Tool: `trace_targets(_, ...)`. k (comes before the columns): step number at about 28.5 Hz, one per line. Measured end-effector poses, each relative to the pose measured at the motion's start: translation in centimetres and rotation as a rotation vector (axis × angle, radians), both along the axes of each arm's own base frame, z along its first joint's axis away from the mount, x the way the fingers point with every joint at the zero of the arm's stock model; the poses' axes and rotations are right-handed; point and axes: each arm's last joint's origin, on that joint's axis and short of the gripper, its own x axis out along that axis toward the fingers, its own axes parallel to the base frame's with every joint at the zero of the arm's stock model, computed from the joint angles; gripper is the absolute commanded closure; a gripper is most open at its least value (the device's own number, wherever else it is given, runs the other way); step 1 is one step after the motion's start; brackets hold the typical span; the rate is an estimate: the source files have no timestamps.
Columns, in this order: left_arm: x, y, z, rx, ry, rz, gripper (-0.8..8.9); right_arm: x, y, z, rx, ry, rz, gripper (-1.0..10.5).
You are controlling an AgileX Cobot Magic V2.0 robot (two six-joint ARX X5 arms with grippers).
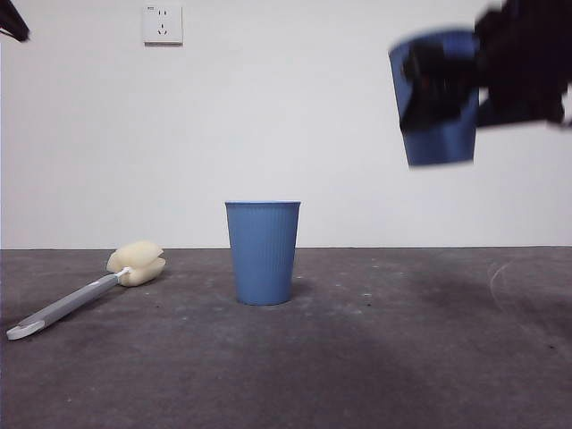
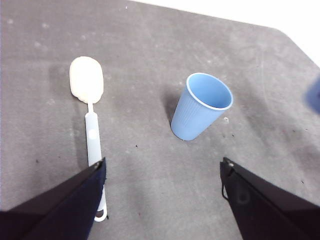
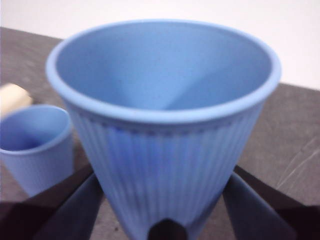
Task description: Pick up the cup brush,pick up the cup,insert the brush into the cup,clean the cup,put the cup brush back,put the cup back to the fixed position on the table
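Right gripper (image 3: 162, 220) clamped on cup (image 3: 165, 130), held high above table (image 1: 402, 357), well right of second cup (image 1: 263, 252), upright. Left gripper (image 2: 162, 200) had jaws apart, empty, above brush (image 2: 89, 107). Brush lay flat on table, left of second cup, sponge end nearer it. Judged step: brush used and put back, cup not yet. Next called for right gripper lowering held cup onto table, then opening.
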Motion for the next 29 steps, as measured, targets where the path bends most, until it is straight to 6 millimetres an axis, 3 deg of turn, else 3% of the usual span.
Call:
trace_targets(9, -0.4, 0.1, 0.0, 0.01, -0.009, -0.026, 4.31, 4.1, -0.4, -5.7, 0.026, 0.053, 0.009, 9.6)
trace_targets(20, -0.4, 0.1, 0.0, 0.027, -0.017, -0.041, 4.31, 6.6, -0.8, -11.7, 0.019, 0.114, 0.011, 9.6)
trace_targets(29, -0.4, 0.1, 0.0, 0.035, -0.02, -0.045, 4.31, 7.7, -0.3, -12.1, 0.025, 0.104, 0.033, 9.6)
